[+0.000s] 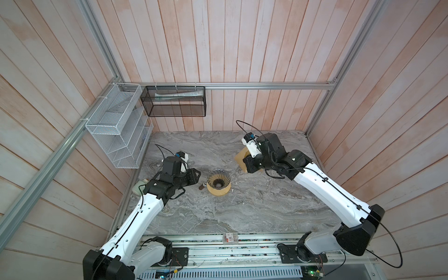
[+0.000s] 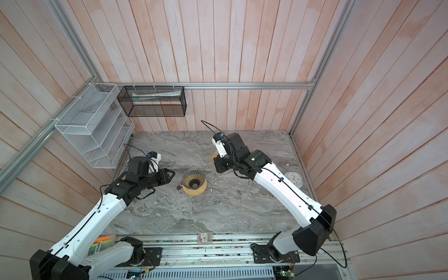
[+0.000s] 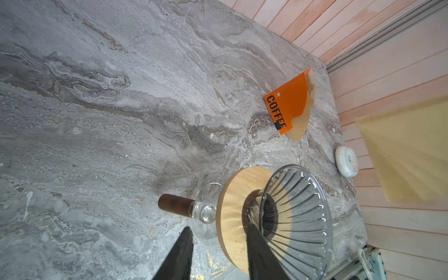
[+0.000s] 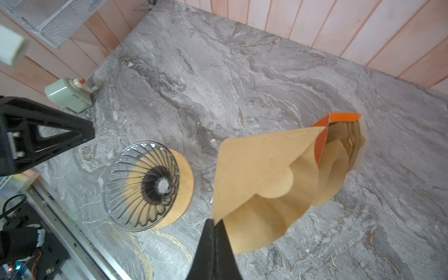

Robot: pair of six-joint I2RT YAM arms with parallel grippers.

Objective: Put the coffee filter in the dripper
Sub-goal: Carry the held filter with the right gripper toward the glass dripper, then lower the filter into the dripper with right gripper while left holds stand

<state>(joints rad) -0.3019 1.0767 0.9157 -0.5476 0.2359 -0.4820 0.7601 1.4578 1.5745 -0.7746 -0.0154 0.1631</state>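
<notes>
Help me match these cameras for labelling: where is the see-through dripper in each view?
In a top view: dripper near the picture's centre.
In a top view: same spot, slightly left of centre.
Left wrist view: close up, just past the left pincer.
Right wrist view: beside the held coffee filter.
Shared landmark: the wooden ring beneath it.

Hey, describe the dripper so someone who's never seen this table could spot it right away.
Start at the grey marble table; near its middle a round wooden ring sits on a glass pot. The dripper is the see-through cone standing in that ring, the only open ribbed funnel there.
</notes>
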